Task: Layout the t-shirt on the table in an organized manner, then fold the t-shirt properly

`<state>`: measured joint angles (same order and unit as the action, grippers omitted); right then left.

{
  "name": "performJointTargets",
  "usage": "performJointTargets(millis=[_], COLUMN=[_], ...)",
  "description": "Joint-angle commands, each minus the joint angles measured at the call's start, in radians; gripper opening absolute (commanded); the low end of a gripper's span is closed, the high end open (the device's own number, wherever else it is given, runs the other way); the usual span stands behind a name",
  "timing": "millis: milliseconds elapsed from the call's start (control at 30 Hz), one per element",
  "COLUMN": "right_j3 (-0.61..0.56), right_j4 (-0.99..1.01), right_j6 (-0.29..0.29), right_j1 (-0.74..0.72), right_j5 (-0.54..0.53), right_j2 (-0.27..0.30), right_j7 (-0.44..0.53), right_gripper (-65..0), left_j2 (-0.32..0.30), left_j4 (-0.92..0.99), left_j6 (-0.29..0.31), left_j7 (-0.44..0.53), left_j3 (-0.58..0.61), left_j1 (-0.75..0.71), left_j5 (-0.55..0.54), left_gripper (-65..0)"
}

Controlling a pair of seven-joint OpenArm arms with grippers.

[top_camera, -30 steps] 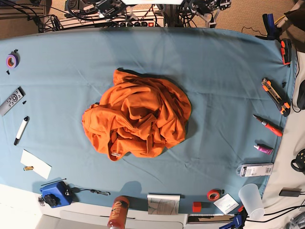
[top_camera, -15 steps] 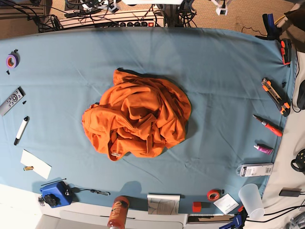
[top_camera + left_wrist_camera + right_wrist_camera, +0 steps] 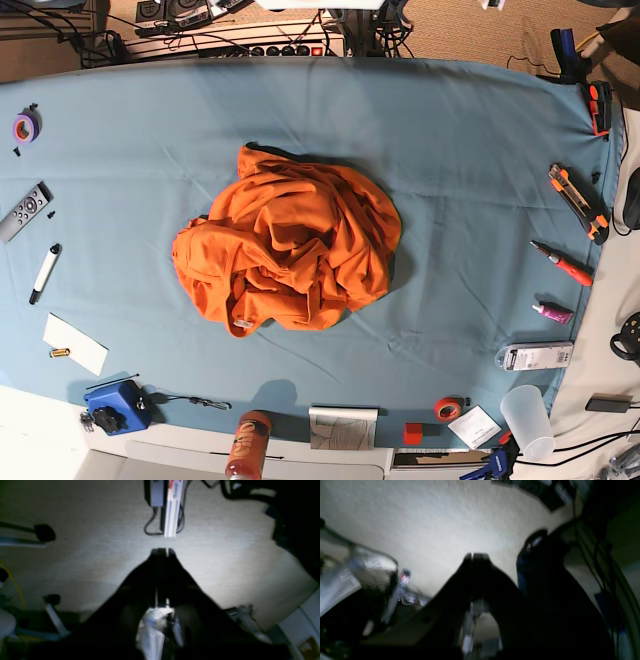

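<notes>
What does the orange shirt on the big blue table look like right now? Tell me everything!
The bright orange soft cloth t-shirt lies crumpled in one rumpled heap, full of deep folds and creases, with no print showing. It sits near the middle of the wide table covered in teal-blue cloth, resting only on that cloth. Nothing else touches it, and no sleeves or collar can be clearly made out.

Table spread with wrinkled teal-blue cloth, things lying on it

The table fills the base view; the t-shirt, bright orange, lies crumpled in a heap at its middle; by the left edge lie a purple tape roll, a grey remote, a white marker and a white card; along the right edge lie an orange utility knife and a red pen; near the front edge lie a blue box and a red tape roll.
</notes>
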<state>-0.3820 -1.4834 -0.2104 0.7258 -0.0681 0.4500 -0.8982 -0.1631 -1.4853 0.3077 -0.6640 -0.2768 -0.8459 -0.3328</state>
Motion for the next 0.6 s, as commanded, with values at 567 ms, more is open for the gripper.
performJointTargets(millis=[567], right_j3=[0.497], right_j4=[-0.8], right_j6=[-0.007], right_j1=[0.368], right_j5=[-0.104], right_j2=[0.012], right_j7=[-0.128], right_gripper=[-65.0], left_j2=[-0.007], left_j4=[-0.631], left_j6=[-0.102], left_j7=[-0.492], left_j3=[-0.172], left_j1=[-0.188], left_j5=[-0.06], left_gripper=[-65.0])
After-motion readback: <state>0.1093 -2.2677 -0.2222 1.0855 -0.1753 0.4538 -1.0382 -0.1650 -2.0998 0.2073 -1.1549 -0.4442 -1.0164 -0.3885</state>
